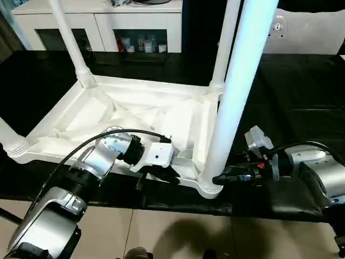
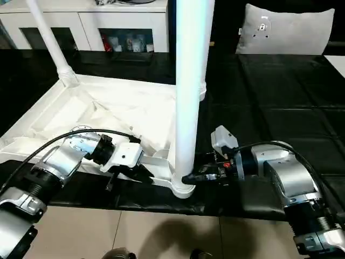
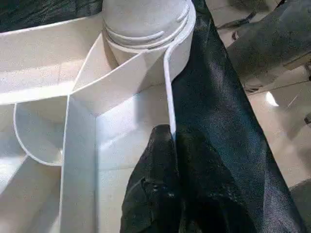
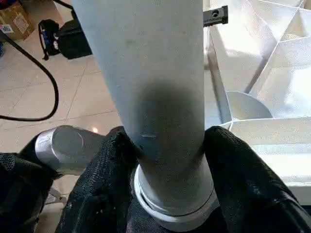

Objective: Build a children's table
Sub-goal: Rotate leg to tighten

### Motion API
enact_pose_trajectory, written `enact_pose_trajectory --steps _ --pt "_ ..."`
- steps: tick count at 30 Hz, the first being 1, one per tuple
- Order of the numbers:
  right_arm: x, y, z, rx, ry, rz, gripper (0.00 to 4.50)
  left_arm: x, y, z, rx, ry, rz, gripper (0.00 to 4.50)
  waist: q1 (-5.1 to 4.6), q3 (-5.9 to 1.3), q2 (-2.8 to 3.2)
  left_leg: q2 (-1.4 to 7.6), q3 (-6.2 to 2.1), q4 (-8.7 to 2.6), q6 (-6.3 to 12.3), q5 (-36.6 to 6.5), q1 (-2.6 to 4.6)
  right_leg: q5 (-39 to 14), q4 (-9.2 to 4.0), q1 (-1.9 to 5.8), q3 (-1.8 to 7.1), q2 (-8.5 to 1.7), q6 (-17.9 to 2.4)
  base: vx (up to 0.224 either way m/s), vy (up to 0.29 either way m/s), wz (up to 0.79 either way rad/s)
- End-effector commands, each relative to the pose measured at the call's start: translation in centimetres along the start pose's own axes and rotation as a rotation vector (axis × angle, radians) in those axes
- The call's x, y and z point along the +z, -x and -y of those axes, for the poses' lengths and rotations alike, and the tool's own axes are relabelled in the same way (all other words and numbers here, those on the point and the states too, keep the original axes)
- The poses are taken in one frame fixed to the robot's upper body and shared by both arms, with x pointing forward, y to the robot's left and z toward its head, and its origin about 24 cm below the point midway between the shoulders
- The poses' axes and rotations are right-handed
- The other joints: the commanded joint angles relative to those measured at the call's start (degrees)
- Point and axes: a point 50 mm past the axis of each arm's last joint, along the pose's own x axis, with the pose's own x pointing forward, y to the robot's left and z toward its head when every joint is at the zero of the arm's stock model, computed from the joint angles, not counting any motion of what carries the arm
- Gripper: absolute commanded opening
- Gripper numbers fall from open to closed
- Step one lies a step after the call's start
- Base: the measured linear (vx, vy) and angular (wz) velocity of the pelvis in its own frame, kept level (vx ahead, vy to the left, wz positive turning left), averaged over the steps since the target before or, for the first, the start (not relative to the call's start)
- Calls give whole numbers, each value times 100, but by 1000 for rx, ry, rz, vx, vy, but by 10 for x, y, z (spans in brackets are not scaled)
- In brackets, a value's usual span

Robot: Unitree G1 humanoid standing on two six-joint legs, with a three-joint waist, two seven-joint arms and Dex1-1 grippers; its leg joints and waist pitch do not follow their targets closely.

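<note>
Gripping the near-right leg (image 1: 237,91) just above its socket, my right gripper (image 4: 167,160) clasps it between both fingers. My left gripper (image 3: 167,160) is clenched on the near rim of the children's table (image 1: 135,116), which lies upside down at the near edge of the black work surface (image 1: 302,91). A white cabinet (image 1: 102,21) stands beyond.

A white cabinet (image 1: 97,24) with glass doors is seen behind the black-covered bench (image 1: 302,91); a grey cushion (image 2: 285,29) lies beyond.
</note>
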Motion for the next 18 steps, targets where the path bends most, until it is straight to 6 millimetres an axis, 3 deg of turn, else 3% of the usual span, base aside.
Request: enact_pose_trajectory --steps 1,8,14,16,18 --pt "3 -3 -1 41 13 4 201 13 0 -5 -35 -83 1 0 -39 -527 -135 125 87 -377 687 -393 -5 -2301 -375 445 350 -335 -161 0 0 0" --pt "1 -8 -10 55 -28 38 190 10 1 -8 34 -5 17 0 -47 -500 -123 128 90 -386 675 -457 6 -2399 -406 437 341 -329 -122 0 0 0" --pt "0 -16 -11 -78 -73 107 190 12 0 -17 166 99 35 0 -101 -446 -114 94 94 -402 499 -737 48 -2821 -518 430 290 -318 36 0 0 0" --pt "1 -24 -4 -213 -96 129 190 14 -3 -21 244 148 43 0 -178 -418 -99 50 99 -393 413 -925 75 -3115 -604 426 206 -304 206 0 0 0" --pt "1 -29 0 -287 -114 141 190 18 -6 -24 281 180 60 0 -336 -392 -107 29 74 -372 348 -1226 73 -3345 -695 453 94 -280 442 0 0 0"
